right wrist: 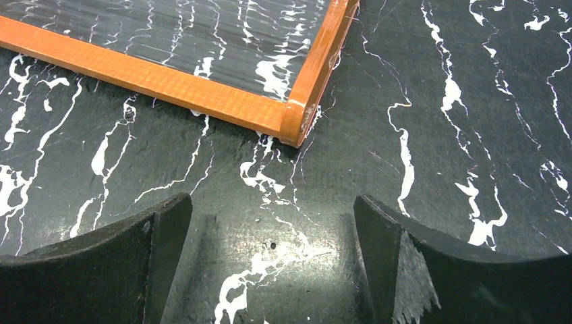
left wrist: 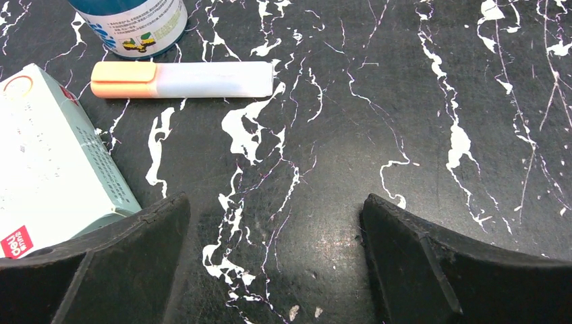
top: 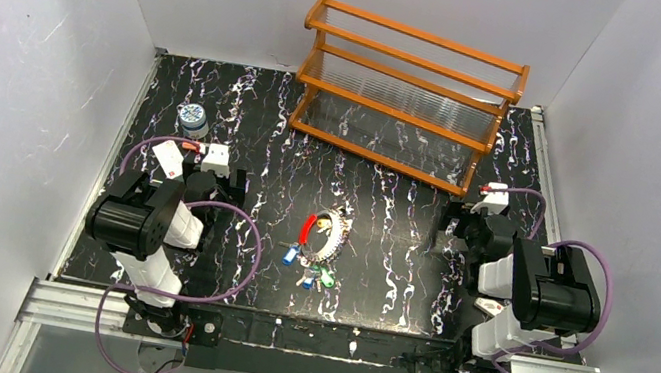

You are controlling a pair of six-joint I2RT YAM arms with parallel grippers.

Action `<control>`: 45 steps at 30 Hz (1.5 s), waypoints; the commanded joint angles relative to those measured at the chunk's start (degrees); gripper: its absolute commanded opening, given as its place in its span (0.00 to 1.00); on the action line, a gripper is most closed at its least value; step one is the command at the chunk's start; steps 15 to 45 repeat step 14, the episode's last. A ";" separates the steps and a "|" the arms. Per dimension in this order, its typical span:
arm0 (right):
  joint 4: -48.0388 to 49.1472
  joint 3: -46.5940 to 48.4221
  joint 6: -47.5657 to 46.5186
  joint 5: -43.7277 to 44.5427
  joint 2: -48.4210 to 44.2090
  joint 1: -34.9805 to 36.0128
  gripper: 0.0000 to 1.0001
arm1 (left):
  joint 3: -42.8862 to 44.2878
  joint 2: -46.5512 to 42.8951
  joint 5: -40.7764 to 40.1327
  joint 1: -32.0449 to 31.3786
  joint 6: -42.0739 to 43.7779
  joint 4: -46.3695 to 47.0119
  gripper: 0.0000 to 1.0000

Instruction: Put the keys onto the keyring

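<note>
At the upper left of the overhead view a blue-and-white jar (top: 193, 116) is standing near the corner of the tabletop (top: 397, 248). In the left wrist view an orange-capped highlighter (left wrist: 182, 79) is lying just below the jar, and a white box (left wrist: 47, 155) is lying at the frame's left edge, close beside one finger. The left tool (left wrist: 276, 223) is hanging over bare tabletop with its jaws spread wide, gripping nothing. Toward the lower centre of the overhead view the keys (top: 312, 273) are lying in a small bunch, blue and green heads showing, just below the keyring (top: 336, 231), whose red curved piece (top: 307, 228) is sitting on its left side. Whether any key is already on the loop is too small to tell, but the bunch is looking loose, so the task is probably not begun and all the threading is waiting to be done. At the upper right of centre a wooden rack (top: 407, 98) is standing at the back. The right tool (right wrist: 270, 223) is hovering just before the rack's near corner, jaws wide apart and holding nothing. Nothing is lying between either tool and the keys; the box and highlighter are crowding the left side, and the keys, lying so close together, are likely to be awkward to single out.
</note>
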 commanded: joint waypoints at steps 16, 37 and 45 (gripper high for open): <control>2.18 1.15 0.91 1.34 -0.29 -0.24 0.99 | 0.77 -0.06 -2.49 0.33 -0.69 -0.35 0.98; 2.18 1.15 0.91 1.34 -0.29 -0.24 0.99 | 0.77 -0.06 -2.49 0.33 -0.69 -0.35 0.98; 2.18 1.15 0.91 1.34 -0.29 -0.24 0.99 | 0.77 -0.06 -2.49 0.33 -0.69 -0.35 0.98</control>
